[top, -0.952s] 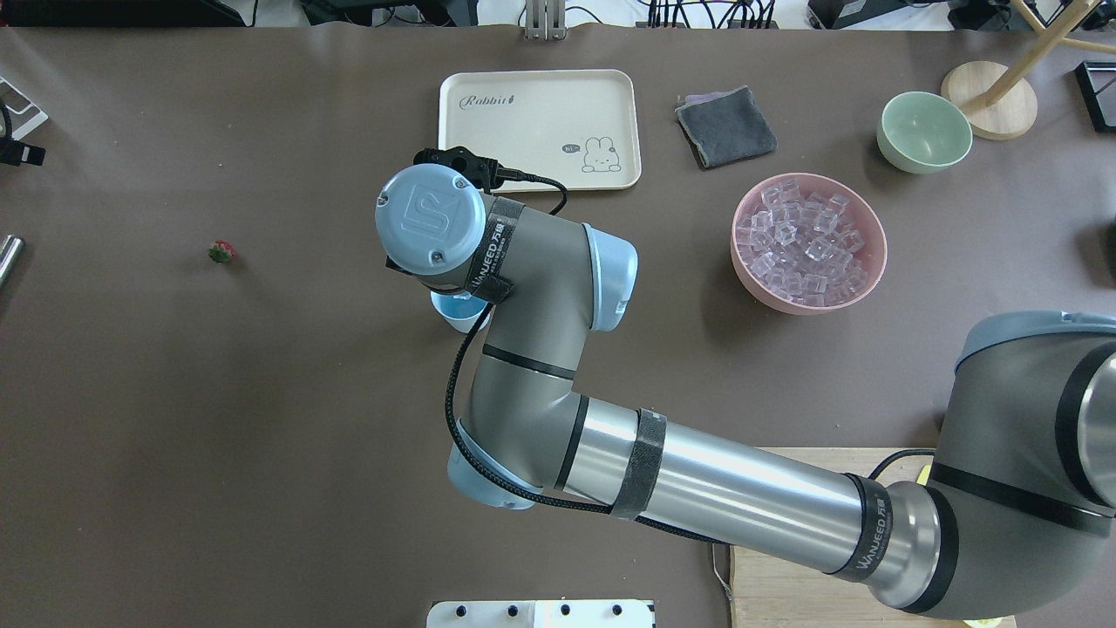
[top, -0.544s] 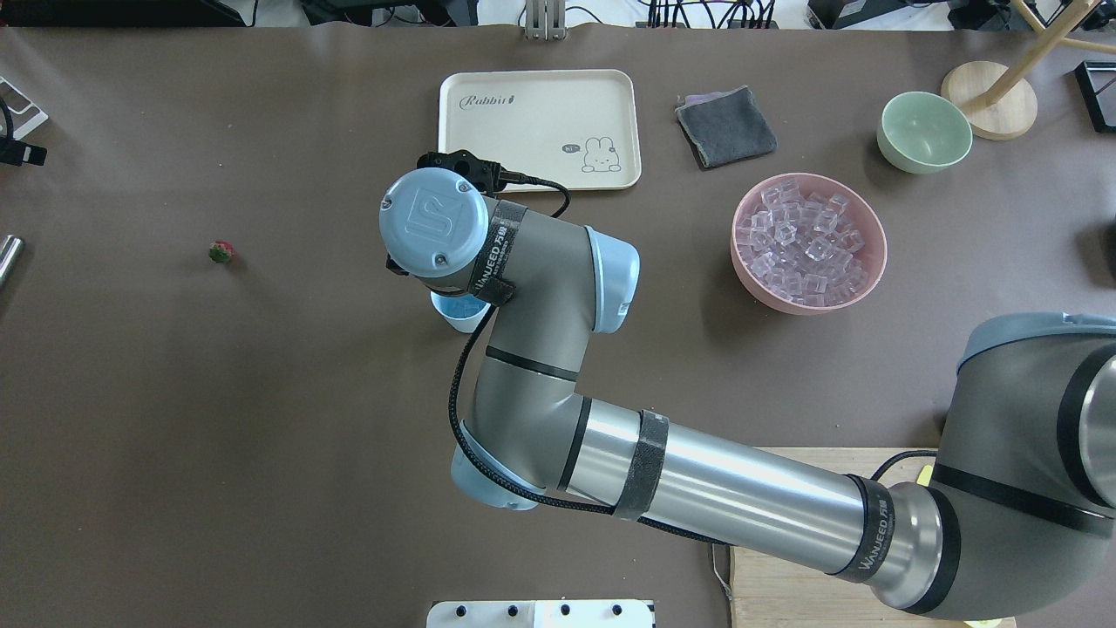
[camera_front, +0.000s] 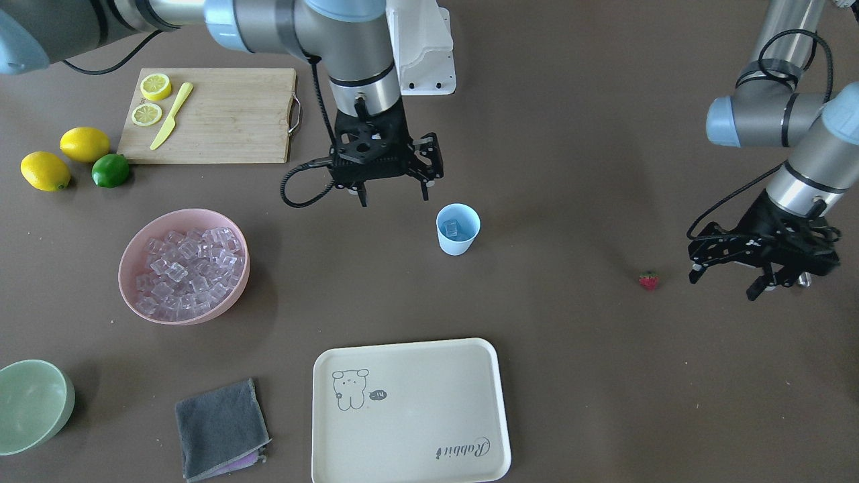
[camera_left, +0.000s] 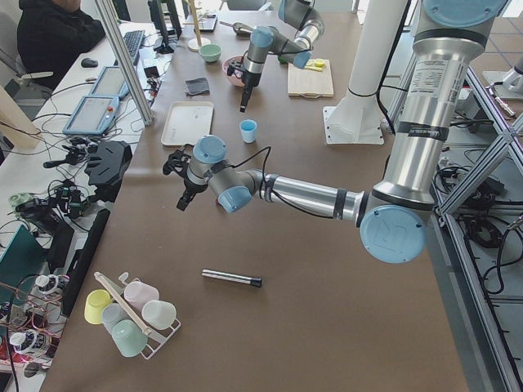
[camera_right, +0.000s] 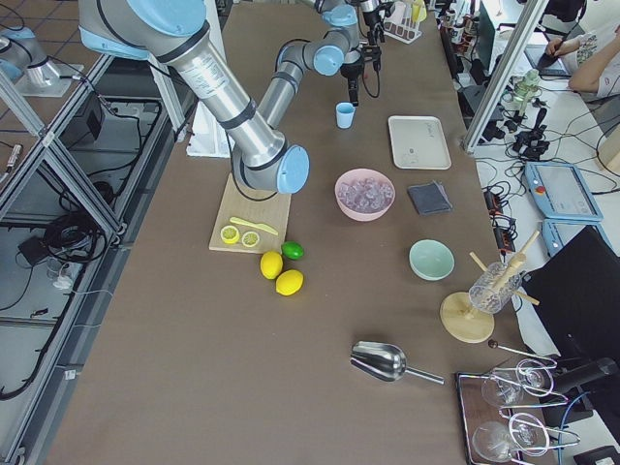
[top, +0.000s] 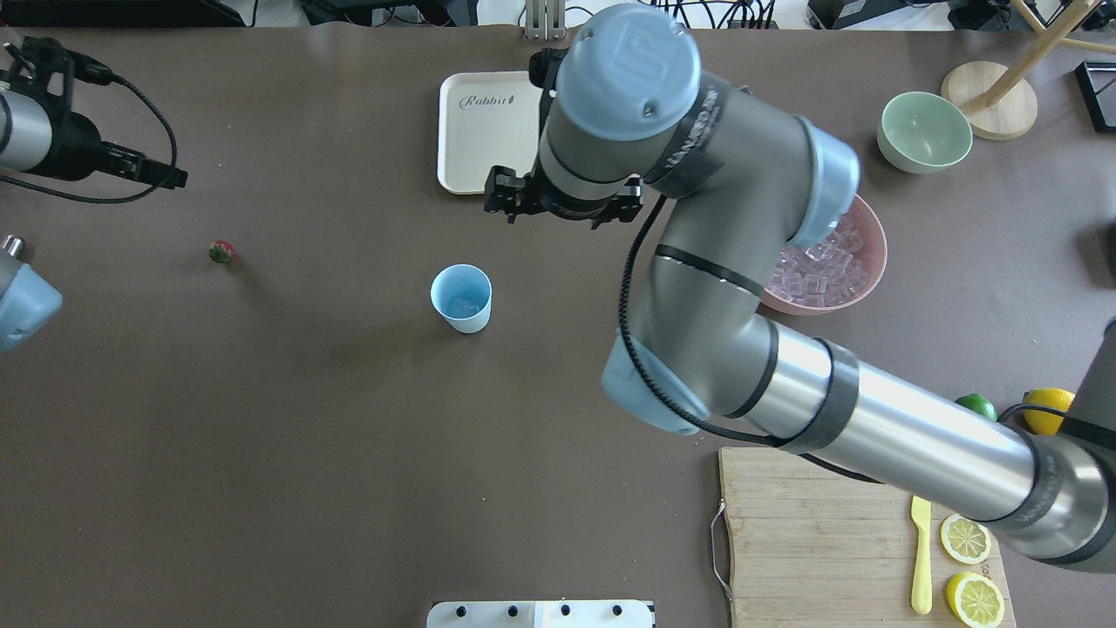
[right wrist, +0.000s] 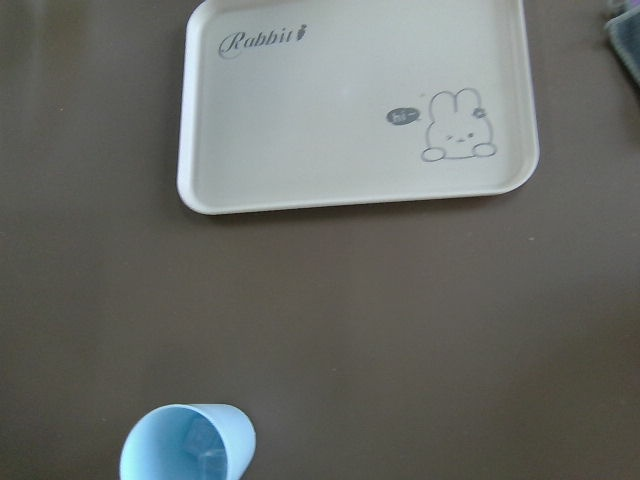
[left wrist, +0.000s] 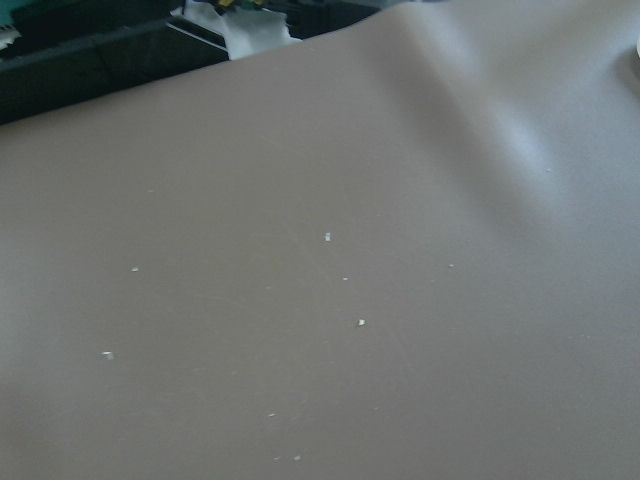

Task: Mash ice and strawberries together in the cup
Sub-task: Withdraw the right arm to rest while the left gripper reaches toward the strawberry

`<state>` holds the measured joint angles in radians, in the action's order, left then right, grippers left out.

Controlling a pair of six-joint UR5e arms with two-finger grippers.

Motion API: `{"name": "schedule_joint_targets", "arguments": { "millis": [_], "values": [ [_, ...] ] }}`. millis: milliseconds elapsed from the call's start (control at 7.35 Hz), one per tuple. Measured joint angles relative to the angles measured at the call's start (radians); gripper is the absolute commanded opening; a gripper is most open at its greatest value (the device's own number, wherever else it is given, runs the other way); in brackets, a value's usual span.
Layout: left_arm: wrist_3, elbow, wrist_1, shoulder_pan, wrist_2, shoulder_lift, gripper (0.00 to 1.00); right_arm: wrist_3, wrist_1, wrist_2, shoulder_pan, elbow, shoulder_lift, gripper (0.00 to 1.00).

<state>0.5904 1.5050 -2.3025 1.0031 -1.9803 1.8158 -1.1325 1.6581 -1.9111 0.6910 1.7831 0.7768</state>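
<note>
The right claw (camera_front: 394, 196) is hanging above the bench (camera_front: 570, 168) with its fingers spread wide and nothing between them. It is sitting near the cup (camera_front: 458, 231), off toward the robot's right and not over the rim. The cup is standing upright near the middle of the bench, apart from everything else, and one clear ice cube (camera_front: 453, 229) is lying inside it. The right wrist camera is catching the cup at the bottom edge of its view, with the cream tray (camera_front: 409, 409) lying beyond it on the side away from the robot.

The strawberry (camera_front: 648, 280) is lying on the bare bench, well apart from the cup on the robot's left side. The left claw (camera_front: 725, 282) is hovering near it without touching it, its fingers parted and empty. The left wrist camera is showing mostly bench surface.

The rest of the ice (camera_front: 181, 268) is heaping in the pink bowl (camera_front: 244, 272) on the robot's right, well apart from the cup.
</note>
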Motion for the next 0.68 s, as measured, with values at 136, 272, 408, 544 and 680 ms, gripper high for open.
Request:
{"name": "schedule_joint_targets", "arguments": {
  "millis": [136, 272, 408, 544, 680],
  "values": [
    [0.046, -0.020, 0.000, -0.052, 0.038, 0.011, 0.98, 0.109, 0.024, -0.103, 0.110, 0.081, 0.092, 0.95],
    [0.089, -0.039, -0.003, -0.089, 0.053, 0.014, 0.98, 0.249, 0.030, -0.213, 0.231, 0.123, 0.185, 0.95],
    [0.117, -0.051, -0.007, -0.118, 0.056, 0.015, 0.98, 0.429, 0.028, -0.318, 0.350, 0.152, 0.296, 0.95],
    [0.129, -0.055, -0.008, -0.132, 0.057, 0.011, 0.98, 0.617, 0.024, -0.391, 0.447, 0.166, 0.407, 0.95],
    [0.133, -0.057, -0.008, -0.137, 0.057, 0.007, 0.98, 0.788, 0.010, -0.427, 0.515, 0.169, 0.516, 0.95]
  ]
}}
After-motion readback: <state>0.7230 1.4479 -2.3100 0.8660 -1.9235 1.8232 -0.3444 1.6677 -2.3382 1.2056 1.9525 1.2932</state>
